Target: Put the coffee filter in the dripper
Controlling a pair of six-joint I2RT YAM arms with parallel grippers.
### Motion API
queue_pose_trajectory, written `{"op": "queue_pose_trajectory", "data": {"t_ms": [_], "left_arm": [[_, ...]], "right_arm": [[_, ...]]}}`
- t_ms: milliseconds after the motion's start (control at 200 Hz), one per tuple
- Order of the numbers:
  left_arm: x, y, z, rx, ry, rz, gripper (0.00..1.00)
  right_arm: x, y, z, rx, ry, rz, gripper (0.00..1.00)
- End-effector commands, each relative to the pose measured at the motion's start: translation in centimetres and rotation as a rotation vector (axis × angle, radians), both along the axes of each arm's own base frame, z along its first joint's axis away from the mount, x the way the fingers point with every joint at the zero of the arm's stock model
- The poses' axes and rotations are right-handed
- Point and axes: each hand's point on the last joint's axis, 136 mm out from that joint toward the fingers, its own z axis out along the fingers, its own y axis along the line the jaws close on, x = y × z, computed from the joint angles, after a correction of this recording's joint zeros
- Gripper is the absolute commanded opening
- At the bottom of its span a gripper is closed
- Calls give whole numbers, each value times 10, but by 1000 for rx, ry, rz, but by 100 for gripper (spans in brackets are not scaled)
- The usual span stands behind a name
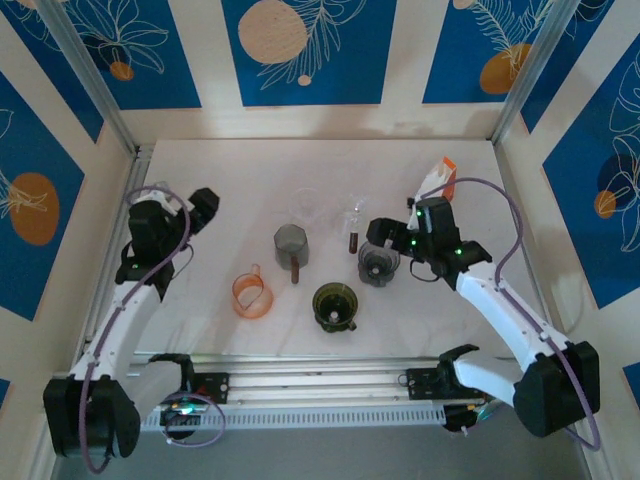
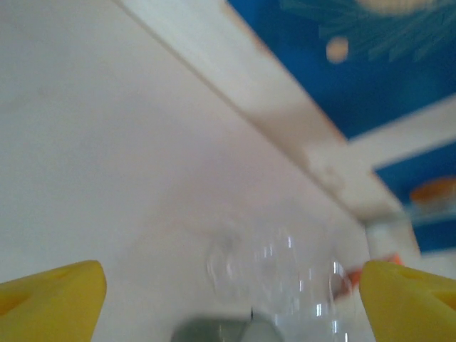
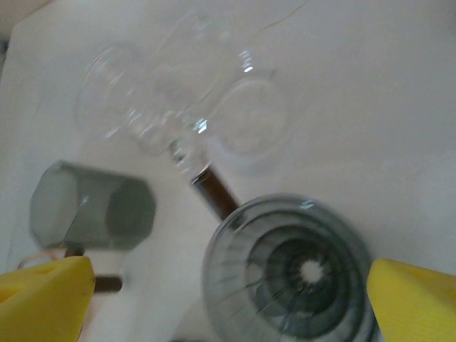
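Right gripper (image 3: 228, 303) spread wide and empty, hanging just above the grey dripper (image 3: 292, 274); filter not yet fetched.
Table (image 1: 230, 170) carries all items. Left gripper (image 2: 228, 299) likewise spread, nothing between its fingers, off at the left, well apart from the work. White packet (image 1: 441, 180) with orange top stands at the back right, near the right gripper; judged to hold the filters, too small to confirm. Dripper's ribbed inside is bare. Grey cup (image 3: 92, 206) lies near it. Step in hand: pick-up. Next move calls for reaching the packet, pinching one filter, then lowering it centred into the cone.
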Motion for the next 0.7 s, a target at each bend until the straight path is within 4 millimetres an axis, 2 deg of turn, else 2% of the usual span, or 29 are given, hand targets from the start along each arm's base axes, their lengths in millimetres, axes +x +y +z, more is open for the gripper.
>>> {"op": "queue_pose_trajectory", "data": {"t_ms": [0, 60, 155, 315, 505, 695], "left_arm": [[-43, -39, -17, 65, 122, -214, 90], [-60, -44, -28, 105, 179, -250, 86], [-86, -44, -51, 157, 285, -284, 75], [-117, -39, -87, 216, 440, -318, 62], [-135, -45, -103, 300, 492, -369, 60], [-144, -45, -122, 426, 574, -375, 44]], "right_arm": [[-24, 24, 14, -10, -1, 135, 95], [-35, 36, 12, -34, 21, 190, 91], [-51, 47, 4, -83, 43, 237, 90], [-65, 54, -4, -120, 86, 260, 90], [-73, 59, -12, -144, 119, 279, 90], [-75, 62, -14, -149, 122, 288, 90]]}}
